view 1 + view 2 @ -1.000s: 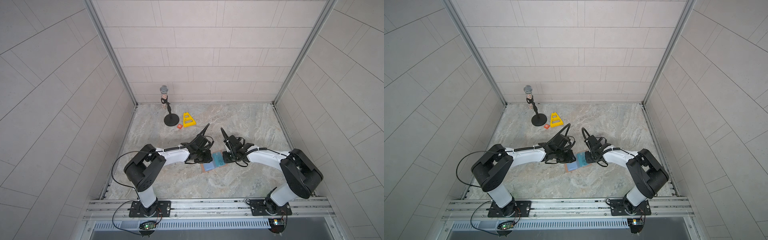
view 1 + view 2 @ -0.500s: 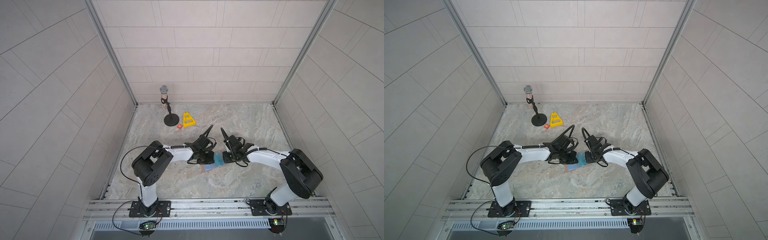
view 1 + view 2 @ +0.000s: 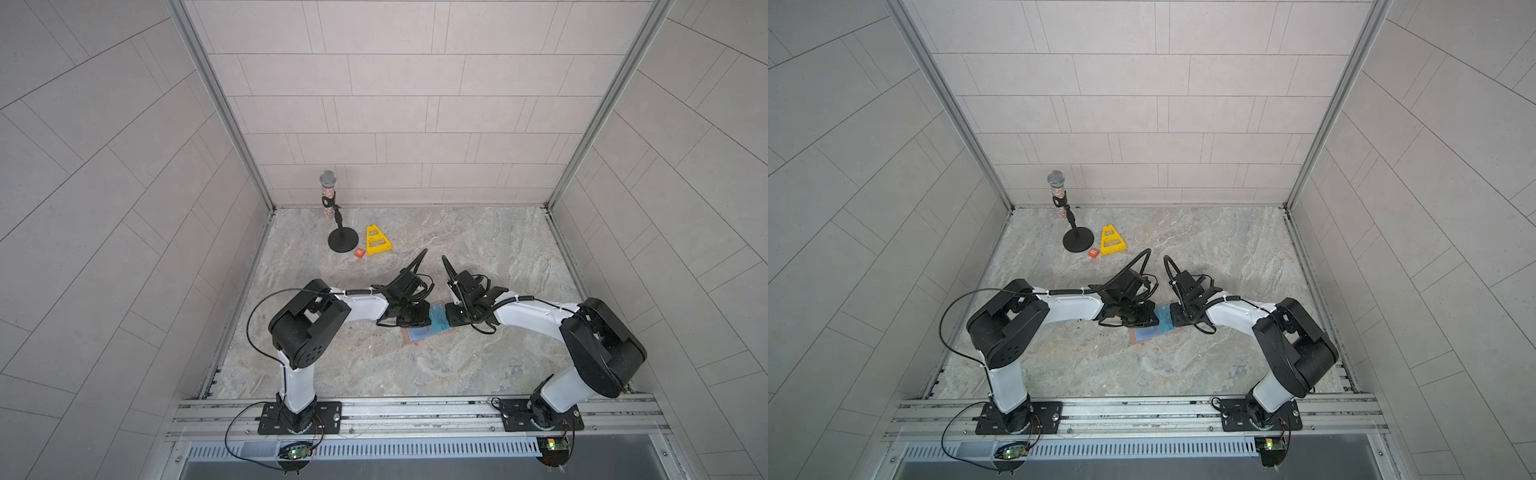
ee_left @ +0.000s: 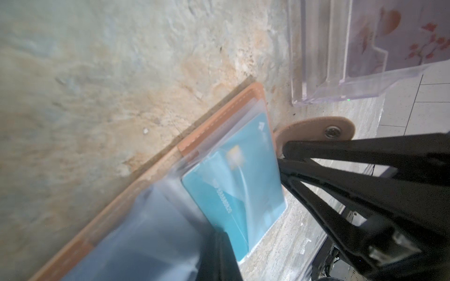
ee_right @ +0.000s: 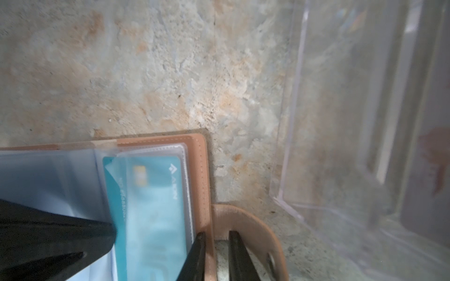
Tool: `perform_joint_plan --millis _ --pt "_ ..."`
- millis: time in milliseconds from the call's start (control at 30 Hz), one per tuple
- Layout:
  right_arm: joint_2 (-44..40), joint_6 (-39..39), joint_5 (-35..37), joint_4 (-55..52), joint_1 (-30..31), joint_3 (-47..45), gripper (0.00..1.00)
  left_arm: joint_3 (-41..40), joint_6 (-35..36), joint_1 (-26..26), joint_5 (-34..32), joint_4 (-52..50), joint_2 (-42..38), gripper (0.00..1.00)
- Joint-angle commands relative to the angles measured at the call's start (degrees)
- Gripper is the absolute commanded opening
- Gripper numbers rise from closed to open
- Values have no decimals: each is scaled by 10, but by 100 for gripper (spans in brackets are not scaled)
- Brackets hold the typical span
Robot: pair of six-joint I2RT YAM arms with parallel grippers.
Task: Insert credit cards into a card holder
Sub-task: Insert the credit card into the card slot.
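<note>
The tan card holder [image 3: 414, 340] lies open on the marble table between my arms, its clear sleeves facing up. A teal card [image 5: 155, 194] sits partly inside a sleeve on the strap side [image 4: 243, 175]. My left gripper [image 4: 220, 258] is shut, its tip against the card's inner edge. Whether it pinches the card does not show. My right gripper [image 5: 216, 258] is shut on the holder's cover edge, beside the strap tab [image 4: 314, 126]. A light blue card [image 3: 419, 333] shows in the other half. Both top views show the grippers [image 3: 428, 319] [image 3: 1173, 316] meeting at the holder.
A clear plastic stand [image 4: 341, 60] stands just beyond the holder, with a pale pictured card [image 4: 401, 36] in it. Further back are a microphone on a round base [image 3: 343, 243], a yellow triangular piece [image 3: 377, 242] and a small orange tile [image 3: 360, 252].
My left gripper has shifted slightly right onto the holder and closed its jaws. The right arm has stayed still on the cover edge.
</note>
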Motion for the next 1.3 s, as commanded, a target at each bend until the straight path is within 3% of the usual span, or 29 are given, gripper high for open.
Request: perform_joint_plan --millis 0,133,333,733,867,1100,1267 --pt "-4 6 -1 -22 5 -14 20 2 8 -5 -14 5 -4 0" --pt "-5 5 5 -25 5 -13 20 3 24 -3 -27 -24 -35 1" --pt "-24 2 10 -29 3 -12 20 6 55 0 -64 -75 -97 17" --pt "-46 0 27 -38 -6 0 44 -81 80 47 -163 -139 -239 30" --pt "-46 3 45 -49 -6 7 46 -117 79 59 -188 -150 -268 39" --pt "-69 18 85 -53 -6 -5 51 -162 61 60 -160 -108 -275 51" --pt "-65 14 68 -36 -9 -4 53 -187 37 60 -121 -48 -260 56"
